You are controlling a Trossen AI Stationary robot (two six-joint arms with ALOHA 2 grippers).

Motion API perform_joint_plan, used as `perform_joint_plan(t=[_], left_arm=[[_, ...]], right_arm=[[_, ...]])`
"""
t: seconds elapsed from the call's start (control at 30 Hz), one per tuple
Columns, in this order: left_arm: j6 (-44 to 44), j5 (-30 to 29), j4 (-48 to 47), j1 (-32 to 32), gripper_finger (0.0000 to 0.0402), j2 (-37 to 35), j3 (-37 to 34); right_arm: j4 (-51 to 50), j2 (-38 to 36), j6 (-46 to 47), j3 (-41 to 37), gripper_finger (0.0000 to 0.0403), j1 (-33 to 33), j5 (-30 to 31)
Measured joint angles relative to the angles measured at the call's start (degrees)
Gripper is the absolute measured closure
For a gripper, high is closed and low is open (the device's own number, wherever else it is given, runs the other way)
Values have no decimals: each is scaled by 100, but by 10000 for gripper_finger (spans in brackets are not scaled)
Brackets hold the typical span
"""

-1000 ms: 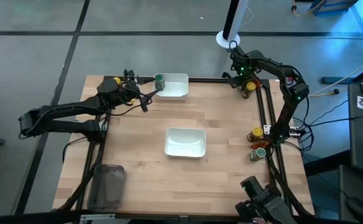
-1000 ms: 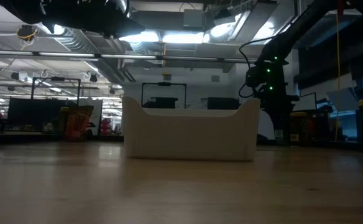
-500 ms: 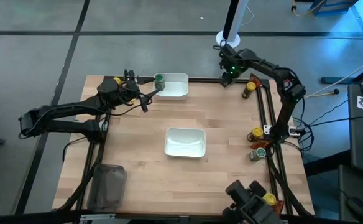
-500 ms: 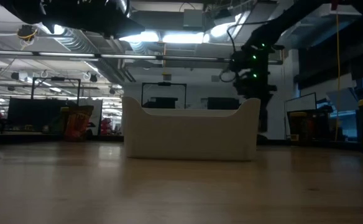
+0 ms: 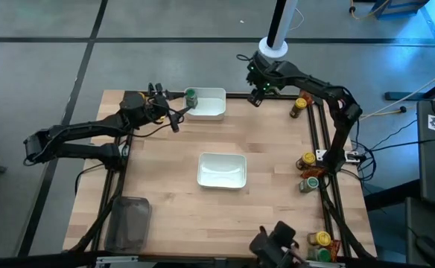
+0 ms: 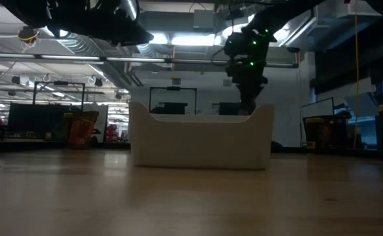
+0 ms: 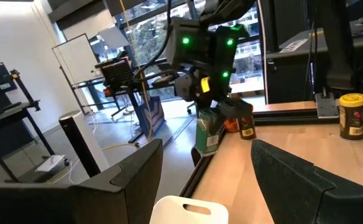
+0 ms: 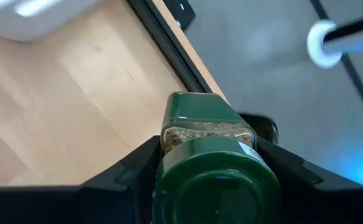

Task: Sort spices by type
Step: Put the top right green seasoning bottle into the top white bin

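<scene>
- At the far edge of the worktop, my right claw is clamped on a green-capped jar, carried in the air near the far white bowl.
- From the right wrist view the fingers sit on either side of the jar just under its green cap, with the clear body and its brownish spice fill showing beyond.
- I judge the jar light and rigid, with smooth walls that could slip or twist in the fingers if I swing fast; a drop from this height might crack it or send it rolling.
- The grip near the cap looks sensible to me: the cap's lip gives the fingers something to catch on.
- My left claw hangs spread wide and empty beside the far white bowl, where another green-capped jar stands at the bowl's left end.
- A second white bowl sits mid-worktop; I cannot see anything in it.
- More yellow-capped jars wait along the right rail: one near the far corner, one further along, with a green-capped one just beside it.
- These upright jars I would take across the body, below the cap, coming in level.
- Near the front right corner a further yellow cap shows; too small to say more.
</scene>
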Motion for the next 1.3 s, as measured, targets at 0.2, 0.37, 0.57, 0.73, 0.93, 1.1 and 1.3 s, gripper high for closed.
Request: perform_joint_plan(t=[0.2,0.37,0.57,0.73,0.93,1.1,1.3], left_arm=[[4,0,3,-2,167,0,0],[48,0,17,-2,167,0,0],[55,0,15,-2,167,0,0],[68,0,38,-2,167,0,0],[52,0,50,-2,167,0,0],[50,0,58,-2,167,0,0],[48,0,59,-2,167,0,0]], right_arm=[[423,-4,-346,2,198,332,-28],[866,-4,-413,2,187,521,-339],[1377,-4,-496,2,197,736,-691],[1607,-4,-465,4,189,868,-898],[1874,-4,-457,4,195,941,-975],[2089,-4,-408,4,190,937,-1034],[2372,-4,-306,4,187,937,-1214]])
